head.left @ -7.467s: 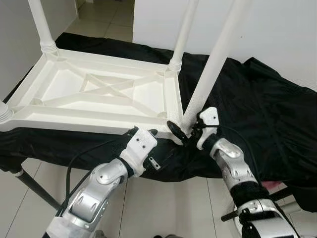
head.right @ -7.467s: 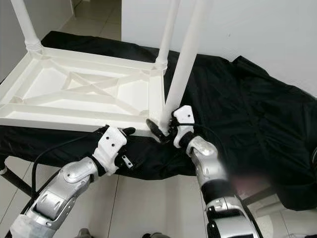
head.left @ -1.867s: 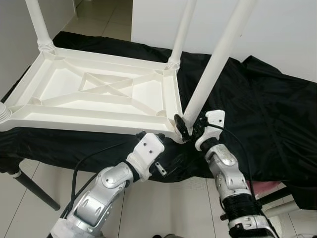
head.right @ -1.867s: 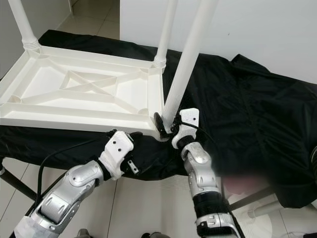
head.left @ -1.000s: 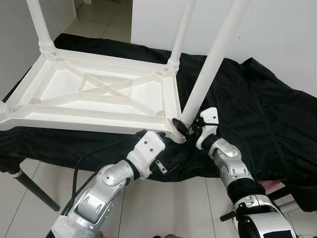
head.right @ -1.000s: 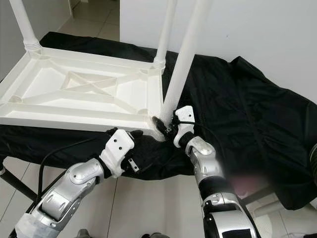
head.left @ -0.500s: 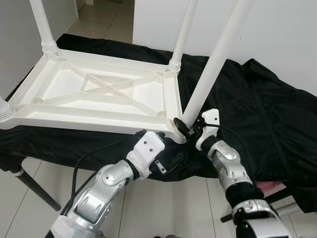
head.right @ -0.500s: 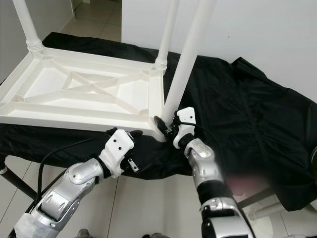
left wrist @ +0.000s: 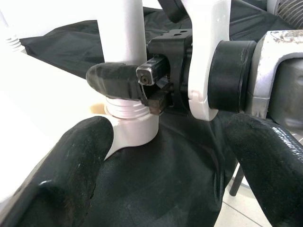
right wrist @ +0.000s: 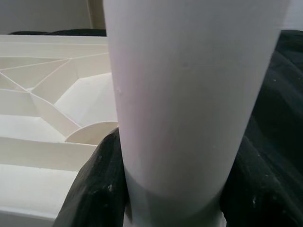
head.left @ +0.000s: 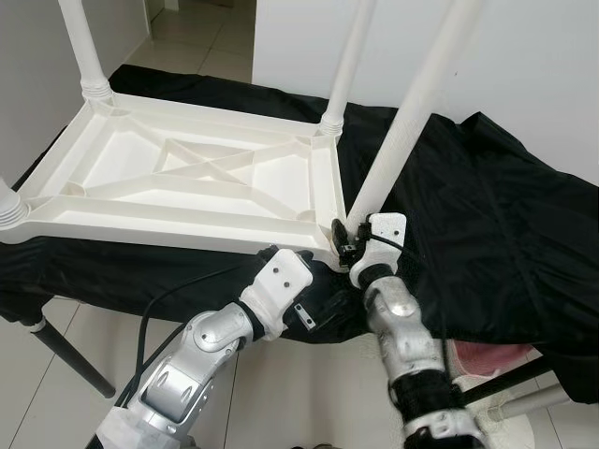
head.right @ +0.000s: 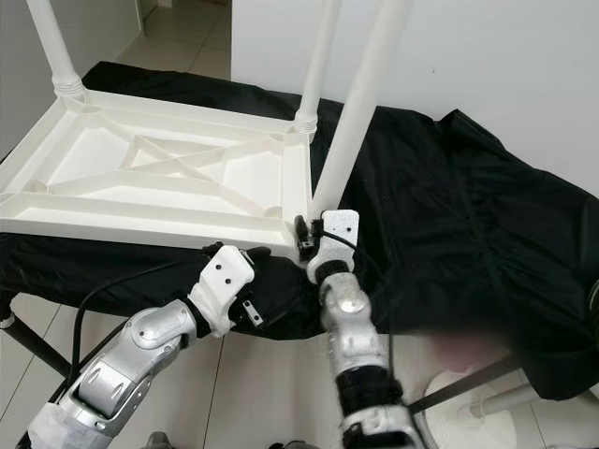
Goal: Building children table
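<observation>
A white plastic children's table (head.left: pixel 168 227) lies upside down on a black cloth. Two legs stand at its far corners, and a third leg's ribbed base shows at the near left corner. The near right leg (head.left: pixel 404 122) leans to the right, its ribbed base (left wrist: pixel 130 116) at the corner socket. My right gripper (head.left: pixel 348 245) is shut on this leg just above the base; its black fingers (right wrist: pixel 92 189) press both sides of the white tube. My left gripper (left wrist: pixel 165 175) is open below the table's near edge, close to that corner, holding nothing.
The black cloth (head.left: pixel 505 224) drapes over the support and hangs off the front. A white wall stands behind. Tiled floor lies below, with a dark stand leg (head.left: pixel 61 360) at the left and a pink object (head.left: pixel 482 358) at the lower right.
My right forearm has swung leftward under the gripper, turning the wrist around the leg's base. The gripper stays on the leg. The left arm has hardly moved.
</observation>
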Robot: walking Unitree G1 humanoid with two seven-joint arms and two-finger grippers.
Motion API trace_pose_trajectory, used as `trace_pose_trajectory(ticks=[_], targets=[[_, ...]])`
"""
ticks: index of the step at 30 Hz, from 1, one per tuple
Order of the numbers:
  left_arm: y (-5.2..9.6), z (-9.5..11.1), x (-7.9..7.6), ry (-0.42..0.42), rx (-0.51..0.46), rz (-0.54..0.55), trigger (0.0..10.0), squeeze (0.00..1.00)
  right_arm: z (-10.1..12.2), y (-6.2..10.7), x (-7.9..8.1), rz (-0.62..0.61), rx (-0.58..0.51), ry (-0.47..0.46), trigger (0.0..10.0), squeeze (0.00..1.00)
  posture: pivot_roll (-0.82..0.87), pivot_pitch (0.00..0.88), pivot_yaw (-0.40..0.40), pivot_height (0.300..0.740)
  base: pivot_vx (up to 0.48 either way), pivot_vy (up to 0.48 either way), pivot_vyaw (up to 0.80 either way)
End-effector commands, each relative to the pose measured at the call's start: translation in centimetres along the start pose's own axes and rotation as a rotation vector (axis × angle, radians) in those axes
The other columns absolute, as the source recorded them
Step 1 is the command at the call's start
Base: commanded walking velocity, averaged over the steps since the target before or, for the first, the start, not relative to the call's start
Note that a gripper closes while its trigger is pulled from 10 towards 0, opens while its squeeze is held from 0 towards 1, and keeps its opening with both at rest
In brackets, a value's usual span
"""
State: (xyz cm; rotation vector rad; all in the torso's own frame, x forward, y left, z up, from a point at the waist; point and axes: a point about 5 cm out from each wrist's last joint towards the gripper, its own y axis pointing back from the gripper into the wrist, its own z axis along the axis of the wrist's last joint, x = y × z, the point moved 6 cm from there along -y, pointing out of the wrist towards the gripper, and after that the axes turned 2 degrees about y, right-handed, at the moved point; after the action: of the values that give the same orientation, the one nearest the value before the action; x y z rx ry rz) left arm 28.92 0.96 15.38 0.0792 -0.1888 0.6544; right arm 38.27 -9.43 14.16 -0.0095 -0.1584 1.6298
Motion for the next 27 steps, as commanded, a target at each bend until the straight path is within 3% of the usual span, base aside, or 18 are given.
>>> trace_pose_trajectory(ticks=[1,4,8,9,18,19,27], targets=[[-0.1,-0.1,-1.3,0.005,-0.003,-0.082,10.0,0.00,-2.3,0.8,-1.0,-0.049,0.086,0.004,10.0,0.00,0.07,0.072,-0.141,0.740,0.000,0.000,0.00],[-0.1,-0.1,-1.4,0.007,-0.004,-0.081,10.0,0.00,-2.0,1.0,0.0,-0.027,0.084,-0.016,10.0,0.00,0.07,0.075,-0.140,0.740,0.000,0.000,0.00],[-0.2,0.0,-1.3,0.009,-0.004,-0.077,10.0,0.00,-1.7,1.0,0.1,-0.005,0.081,-0.024,10.0,0.00,0.07,0.080,-0.141,0.740,0.000,0.000,0.00],[-0.2,0.0,-1.2,0.009,-0.005,-0.073,10.0,0.00,-1.4,0.9,0.1,0.004,0.073,-0.034,10.0,1.00,0.07,0.084,-0.141,0.740,0.000,0.000,0.00],[-0.1,0.0,-1.2,0.013,-0.004,-0.069,10.0,0.00,-0.1,0.9,0.0,0.127,0.017,-0.018,10.0,1.00,0.07,0.090,-0.140,0.740,0.000,0.000,0.00],[-0.1,0.0,-1.2,0.013,-0.004,-0.067,10.0,0.00,0.0,0.9,-0.4,0.150,0.006,0.001,10.0,0.00,0.07,0.090,-0.142,0.740,0.000,0.000,0.00],[-0.1,0.0,-1.2,0.016,-0.004,-0.061,10.0,0.00,-0.3,0.4,-1.3,0.353,0.016,0.058,10.0,0.00,0.07,0.090,-0.143,0.740,0.000,0.000,0.00]])
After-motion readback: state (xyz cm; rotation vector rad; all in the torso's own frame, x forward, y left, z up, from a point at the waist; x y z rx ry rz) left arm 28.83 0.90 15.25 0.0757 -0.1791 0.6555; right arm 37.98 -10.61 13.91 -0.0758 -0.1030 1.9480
